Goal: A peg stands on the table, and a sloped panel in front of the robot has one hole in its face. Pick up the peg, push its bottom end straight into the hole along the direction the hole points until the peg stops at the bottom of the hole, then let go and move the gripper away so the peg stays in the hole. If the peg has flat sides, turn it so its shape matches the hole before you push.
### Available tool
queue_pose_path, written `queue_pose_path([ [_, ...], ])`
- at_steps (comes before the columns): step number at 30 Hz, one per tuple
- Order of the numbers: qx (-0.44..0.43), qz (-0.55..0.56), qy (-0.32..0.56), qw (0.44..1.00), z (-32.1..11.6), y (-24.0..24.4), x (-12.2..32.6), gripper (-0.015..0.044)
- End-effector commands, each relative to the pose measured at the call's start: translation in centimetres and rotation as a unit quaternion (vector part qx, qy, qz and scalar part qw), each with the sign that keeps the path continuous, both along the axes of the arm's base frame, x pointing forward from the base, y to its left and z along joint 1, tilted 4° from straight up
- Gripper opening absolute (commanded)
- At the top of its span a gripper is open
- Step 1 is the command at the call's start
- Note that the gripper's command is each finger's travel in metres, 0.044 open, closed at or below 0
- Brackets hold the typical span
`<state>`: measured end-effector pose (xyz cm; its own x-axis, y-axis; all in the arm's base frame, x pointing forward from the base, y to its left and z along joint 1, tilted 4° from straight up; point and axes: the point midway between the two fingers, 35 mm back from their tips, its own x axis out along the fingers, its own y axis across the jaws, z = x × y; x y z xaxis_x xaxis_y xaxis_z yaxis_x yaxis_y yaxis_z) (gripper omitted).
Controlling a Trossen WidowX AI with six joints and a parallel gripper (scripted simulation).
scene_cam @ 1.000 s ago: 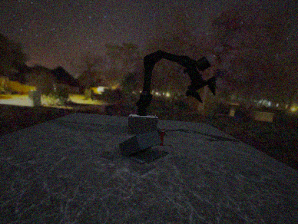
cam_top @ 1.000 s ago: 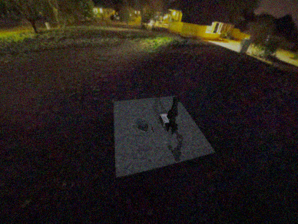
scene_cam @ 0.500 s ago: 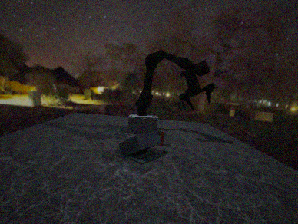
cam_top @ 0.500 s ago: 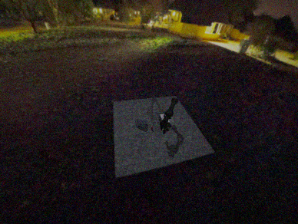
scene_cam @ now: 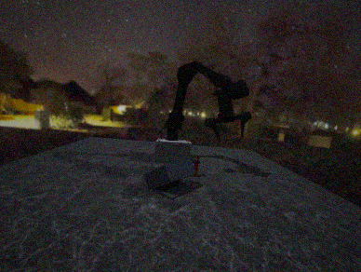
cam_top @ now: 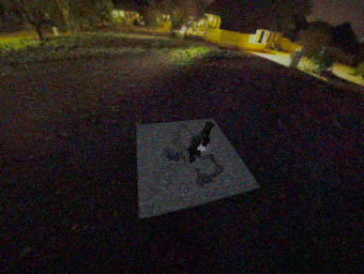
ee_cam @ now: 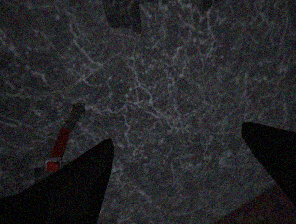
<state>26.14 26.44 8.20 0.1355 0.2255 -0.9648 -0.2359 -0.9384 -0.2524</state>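
Note:
The peg is thin and red with a dark end. It stands on the table just right of the sloped panel in the exterior view. In the wrist view it lies to the left, beyond the left finger, with a pale ring near its lower end. The sloped panel is a dark grey tilted block; its hole cannot be made out. My gripper is wide open and empty, pointing down above the table, to the right of the peg in the exterior view.
A block with a pale top stands behind the panel, near the arm's base. The grey table has visible edges in the top view. The arm casts shadows on it. The light is very dim.

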Motion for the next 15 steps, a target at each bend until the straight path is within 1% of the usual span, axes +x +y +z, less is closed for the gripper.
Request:
queue_pose_path([
  [1,-0.021,-0.032,0.015,0.999,-1.1,-2.0,1.0,0.0440],
  [15,-0.079,-0.122,0.070,0.987,-4.3,-8.5,3.1,0.0440],
])
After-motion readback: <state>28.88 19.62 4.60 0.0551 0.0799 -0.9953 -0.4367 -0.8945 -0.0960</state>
